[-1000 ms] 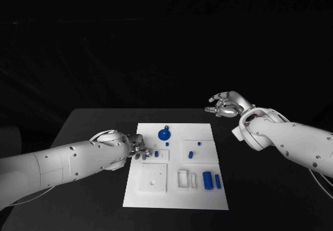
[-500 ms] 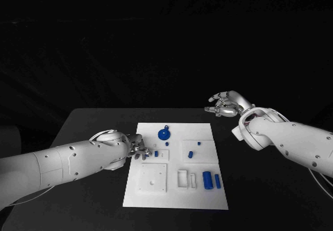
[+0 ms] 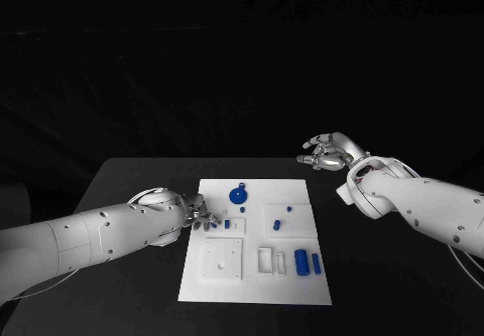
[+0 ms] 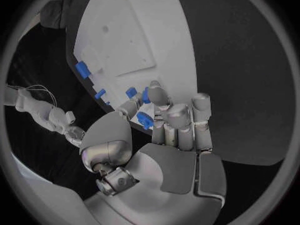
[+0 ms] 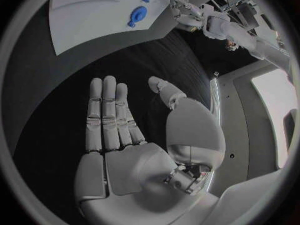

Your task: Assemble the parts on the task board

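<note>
Your left hand [image 3: 198,214] sat at the board's [image 3: 257,280] left edge, fingers curled together; whether they pinched the small blue part [image 4: 145,120] just under its fingertips, I couldn't tell. Your right hand [image 5: 134,150] hovered well beyond the board's far right corner, fingers close together and partly curled, holding nothing.

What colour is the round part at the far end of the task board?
Blue. The round part shows best in the head view, lying on the white task board.
</note>
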